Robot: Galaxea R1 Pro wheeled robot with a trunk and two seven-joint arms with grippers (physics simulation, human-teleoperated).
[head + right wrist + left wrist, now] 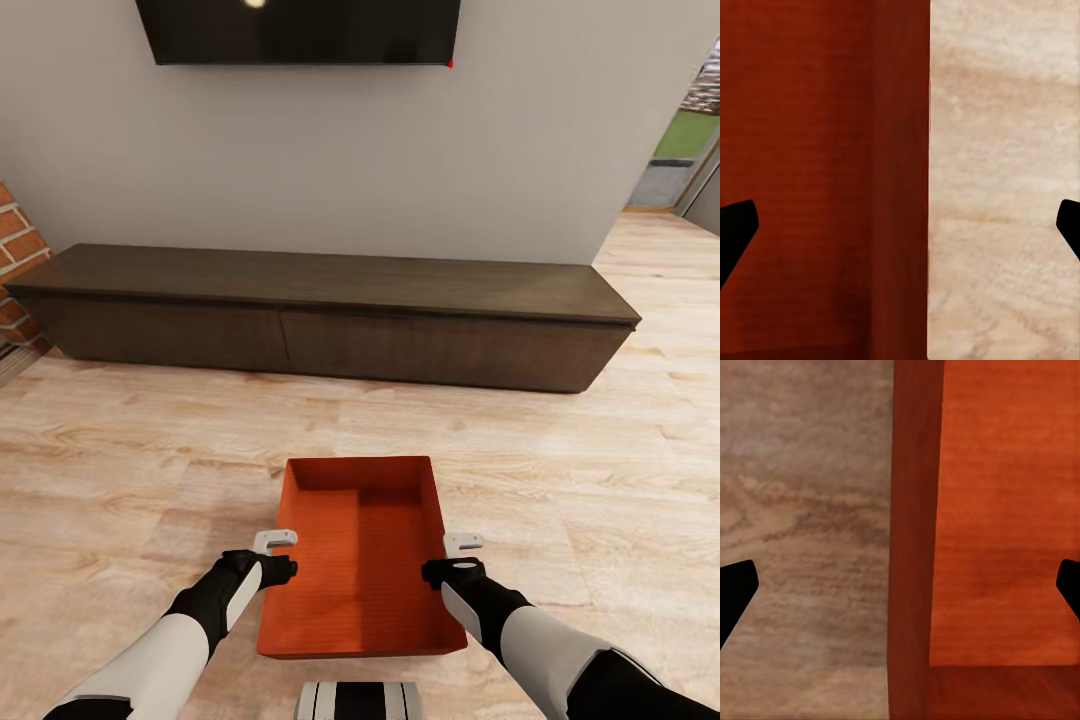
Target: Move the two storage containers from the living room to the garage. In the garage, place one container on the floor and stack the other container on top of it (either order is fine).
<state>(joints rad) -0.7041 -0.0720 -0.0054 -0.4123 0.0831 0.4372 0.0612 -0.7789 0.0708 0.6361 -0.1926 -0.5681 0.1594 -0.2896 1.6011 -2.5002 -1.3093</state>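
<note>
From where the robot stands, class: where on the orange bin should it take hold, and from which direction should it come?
Grip the two long side walls of the orange bin, coming down from above. The walls are thin and upright, and the top is open. The left gripper and right gripper each hang open over a long wall, one finger inside and one outside, likely ready to pinch.

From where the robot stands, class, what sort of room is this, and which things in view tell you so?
Most likely a living room. A black wall TV hangs above a long dark low cabinet, and the floor is light wood plank. An orange-red storage container sits on it between the left gripper and right gripper.
</note>
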